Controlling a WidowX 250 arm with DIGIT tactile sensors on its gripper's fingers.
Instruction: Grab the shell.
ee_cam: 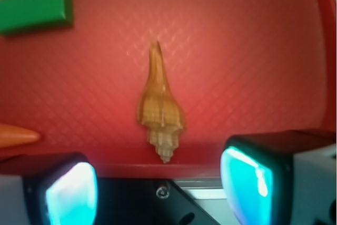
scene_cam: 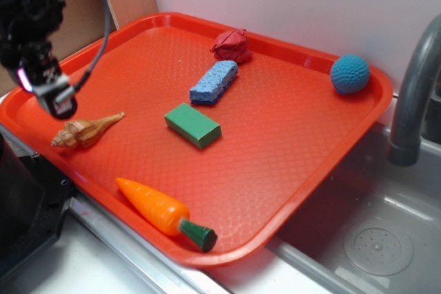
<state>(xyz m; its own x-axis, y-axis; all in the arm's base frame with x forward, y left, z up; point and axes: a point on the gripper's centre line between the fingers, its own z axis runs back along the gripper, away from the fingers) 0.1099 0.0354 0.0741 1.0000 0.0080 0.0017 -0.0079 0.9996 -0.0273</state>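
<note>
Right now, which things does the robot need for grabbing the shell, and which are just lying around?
For the job:
- the shell, lying near the tray's edge
- the gripper, open above it, not touching

Just lying about on the red tray:
- toy carrot
- green block
- blue sponge
- crumpled red thing
- blue knitted ball

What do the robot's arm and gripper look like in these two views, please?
In the exterior view the arm is black, blocky hardware with a dark cable looping down its side, and a small pink-purple light near the gripper, whose tip looks pale grey. In the wrist view the two fingers are black-framed with glossy pads that reflect bright cyan.
</note>
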